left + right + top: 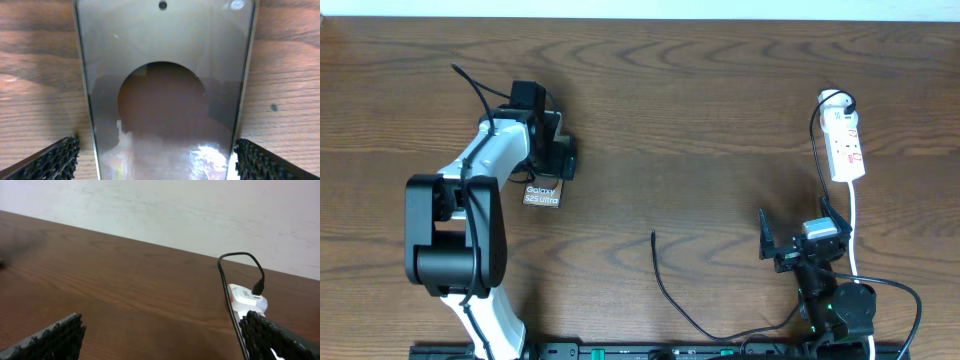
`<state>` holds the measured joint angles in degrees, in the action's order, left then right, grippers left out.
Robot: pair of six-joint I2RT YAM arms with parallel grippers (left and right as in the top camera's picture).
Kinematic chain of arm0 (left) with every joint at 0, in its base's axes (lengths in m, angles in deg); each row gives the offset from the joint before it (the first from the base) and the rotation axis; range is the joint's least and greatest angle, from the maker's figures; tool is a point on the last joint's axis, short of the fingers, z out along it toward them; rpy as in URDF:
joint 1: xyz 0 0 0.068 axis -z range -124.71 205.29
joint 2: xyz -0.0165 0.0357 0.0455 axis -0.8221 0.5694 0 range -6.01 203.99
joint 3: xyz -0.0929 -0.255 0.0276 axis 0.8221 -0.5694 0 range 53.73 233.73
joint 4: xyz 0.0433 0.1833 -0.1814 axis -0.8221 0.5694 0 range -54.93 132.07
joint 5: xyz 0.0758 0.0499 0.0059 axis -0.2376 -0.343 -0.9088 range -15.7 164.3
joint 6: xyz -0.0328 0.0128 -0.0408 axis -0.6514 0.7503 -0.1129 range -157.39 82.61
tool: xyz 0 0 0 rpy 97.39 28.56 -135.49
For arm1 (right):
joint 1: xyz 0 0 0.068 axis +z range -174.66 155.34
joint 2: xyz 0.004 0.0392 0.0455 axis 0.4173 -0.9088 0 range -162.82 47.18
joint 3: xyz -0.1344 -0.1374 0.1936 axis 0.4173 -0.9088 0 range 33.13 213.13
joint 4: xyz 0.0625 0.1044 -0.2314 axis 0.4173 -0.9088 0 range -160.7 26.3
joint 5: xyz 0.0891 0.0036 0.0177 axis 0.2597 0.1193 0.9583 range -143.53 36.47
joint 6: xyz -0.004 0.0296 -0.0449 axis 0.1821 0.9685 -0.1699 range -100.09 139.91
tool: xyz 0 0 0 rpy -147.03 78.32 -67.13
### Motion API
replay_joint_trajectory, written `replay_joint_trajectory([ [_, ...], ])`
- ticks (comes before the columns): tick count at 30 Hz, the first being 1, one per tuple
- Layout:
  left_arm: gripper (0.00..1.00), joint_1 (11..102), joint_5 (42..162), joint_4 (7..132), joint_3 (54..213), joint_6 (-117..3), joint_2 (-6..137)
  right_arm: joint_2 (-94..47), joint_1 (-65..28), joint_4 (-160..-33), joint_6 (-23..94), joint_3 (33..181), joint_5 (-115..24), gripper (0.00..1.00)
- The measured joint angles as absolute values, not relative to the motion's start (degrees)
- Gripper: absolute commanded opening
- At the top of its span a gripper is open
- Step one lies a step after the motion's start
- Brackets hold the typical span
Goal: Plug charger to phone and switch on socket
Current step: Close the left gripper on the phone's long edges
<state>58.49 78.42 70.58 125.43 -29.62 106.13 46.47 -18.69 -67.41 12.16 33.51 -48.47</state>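
My left fingers [50, 160] sit released astride the phone [165, 75] at frame centre, my right fingers [55, 340] spread empty above the bench [125, 280].

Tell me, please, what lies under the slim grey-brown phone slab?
The slim grey-brown phone lies flat on the brown wooden table, wood showing on both sides; whatever is directly beneath is covered.

The table [700, 120] is dark brown wood with wavy grain. The phone [542, 195] is grey-brown with white lettering. The socket [845, 148] is white with small red marks. The charger [665, 285] is white. The pads [52, 160] are black, with a mesh pattern.
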Motion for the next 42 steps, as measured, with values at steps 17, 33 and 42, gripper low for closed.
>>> replay_joint_trajectory([
  [17, 0.98, 58.5, 78.2, 70.6, 125.6, -29.6, 107.0, 46.5, -18.7, -67.4, 12.2, 33.5, -48.5, 0.99],
  [33, 0.98, 58.5, 78.2, 70.5, 125.6, -29.6, 107.0, 46.5, -18.7, -67.4, 12.2, 33.5, -48.5, 0.99],
  [42, 0.89, 58.5, 78.2, 70.4, 125.6, -29.6, 107.0, 46.5, -18.7, -67.4, 12.2, 33.5, -48.5, 0.99],
])
